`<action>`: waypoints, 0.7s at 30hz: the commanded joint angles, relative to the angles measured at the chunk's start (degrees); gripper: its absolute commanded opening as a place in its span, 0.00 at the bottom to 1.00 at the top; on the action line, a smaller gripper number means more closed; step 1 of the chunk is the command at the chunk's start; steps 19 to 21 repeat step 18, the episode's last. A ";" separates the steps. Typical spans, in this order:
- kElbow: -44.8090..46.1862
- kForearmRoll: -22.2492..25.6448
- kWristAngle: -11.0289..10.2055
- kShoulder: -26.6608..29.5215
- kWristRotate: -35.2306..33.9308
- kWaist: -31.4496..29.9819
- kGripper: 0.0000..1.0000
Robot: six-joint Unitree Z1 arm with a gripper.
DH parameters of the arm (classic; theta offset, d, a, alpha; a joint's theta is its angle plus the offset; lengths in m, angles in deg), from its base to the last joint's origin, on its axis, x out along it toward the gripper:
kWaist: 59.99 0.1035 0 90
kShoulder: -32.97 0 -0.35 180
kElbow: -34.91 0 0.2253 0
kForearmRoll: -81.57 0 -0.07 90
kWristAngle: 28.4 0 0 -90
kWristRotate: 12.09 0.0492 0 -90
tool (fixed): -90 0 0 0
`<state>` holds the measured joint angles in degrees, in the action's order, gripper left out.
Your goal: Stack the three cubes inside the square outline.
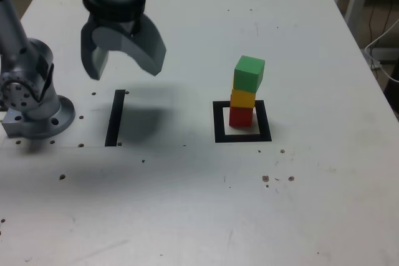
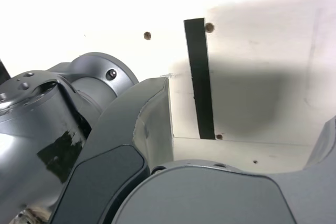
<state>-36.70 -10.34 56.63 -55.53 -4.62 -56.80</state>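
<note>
While its jaws gape empty, the hand (image 1: 124,63) hangs above the tape strip (image 1: 115,118).

The only thing rising from the surface (image 1: 312,204) is the cube stack (image 1: 247,95) in the square (image 1: 242,136). Bare room lies all round it. The arm base (image 1: 34,107) blocks the exterior view's left edge, and the strip (image 1: 115,118) lies flat.

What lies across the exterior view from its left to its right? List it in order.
Arm base → gripper, open and empty → black tape strip → square outline holding the stack of red cube, yellow cube, green cube.
</note>
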 commanded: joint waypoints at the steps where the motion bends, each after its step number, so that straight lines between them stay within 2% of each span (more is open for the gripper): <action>1: 2.25 -1.69 0.54 0.65 -0.14 0.60 1.00; 13: 9.54 -7.01 2.88 1.39 -0.10 1.36 1.00; 21: 11.07 -8.06 3.38 1.43 -0.10 1.38 1.00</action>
